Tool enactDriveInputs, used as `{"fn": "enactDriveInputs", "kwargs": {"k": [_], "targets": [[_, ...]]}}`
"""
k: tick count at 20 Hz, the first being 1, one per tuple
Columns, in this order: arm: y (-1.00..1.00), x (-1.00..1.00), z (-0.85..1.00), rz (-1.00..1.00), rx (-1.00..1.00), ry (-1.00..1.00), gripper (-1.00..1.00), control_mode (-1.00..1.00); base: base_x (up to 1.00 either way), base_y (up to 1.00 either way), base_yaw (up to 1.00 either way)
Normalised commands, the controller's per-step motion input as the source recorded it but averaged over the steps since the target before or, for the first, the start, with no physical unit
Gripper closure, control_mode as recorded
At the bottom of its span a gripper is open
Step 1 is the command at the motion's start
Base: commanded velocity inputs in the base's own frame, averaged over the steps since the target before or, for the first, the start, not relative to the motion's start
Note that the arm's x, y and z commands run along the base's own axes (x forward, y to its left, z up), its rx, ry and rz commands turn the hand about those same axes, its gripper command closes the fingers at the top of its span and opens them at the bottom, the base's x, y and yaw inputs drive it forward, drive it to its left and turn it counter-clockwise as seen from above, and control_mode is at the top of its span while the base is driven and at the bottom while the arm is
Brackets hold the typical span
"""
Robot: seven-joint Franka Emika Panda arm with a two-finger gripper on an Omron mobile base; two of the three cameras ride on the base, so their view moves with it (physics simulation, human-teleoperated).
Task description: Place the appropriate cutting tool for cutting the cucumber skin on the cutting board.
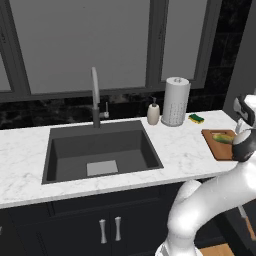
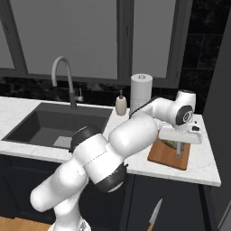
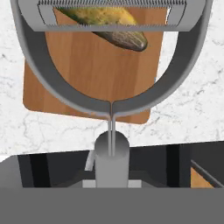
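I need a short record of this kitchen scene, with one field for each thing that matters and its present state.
gripper: shut on the peeler's handle
peeler: grey, Y-shaped, held over the cutting board; whether it touches is unclear
cucumber: lies on the cutting board
cutting board: on the marble counter, near its front edge
knife: low, in front of the cabinet, off the counter

From the left base view my arm covers the right end of the cutting board (image 1: 216, 144), and the cucumber (image 1: 223, 137) is too small to read clearly. In the right base view the hand hides most of the cucumber (image 2: 170, 143). In the hand view the peeler (image 3: 111, 65) blocks the cucumber's (image 3: 114, 26) top; the peeler's handle end hides my pincer (image 3: 112, 164).
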Motion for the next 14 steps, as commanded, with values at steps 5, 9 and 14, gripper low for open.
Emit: {"fn": "enactDriveInputs", "kwargs": {"k": [5, 9, 14], "targets": [[0.06, 0.57, -0.39, 0.01, 0.01, 0.0, 1.0, -1.0, 0.0, 0.0, 0.0], [0.24, 0.28, -0.7, 0.0, 0.0, 0.0, 1.0, -1.0, 0.0, 0.0, 0.0], [0.41, 0.01, -0.75, 0.0, 0.0, 0.0, 1.0, -1.0, 0.0, 0.0, 0.0]]}}
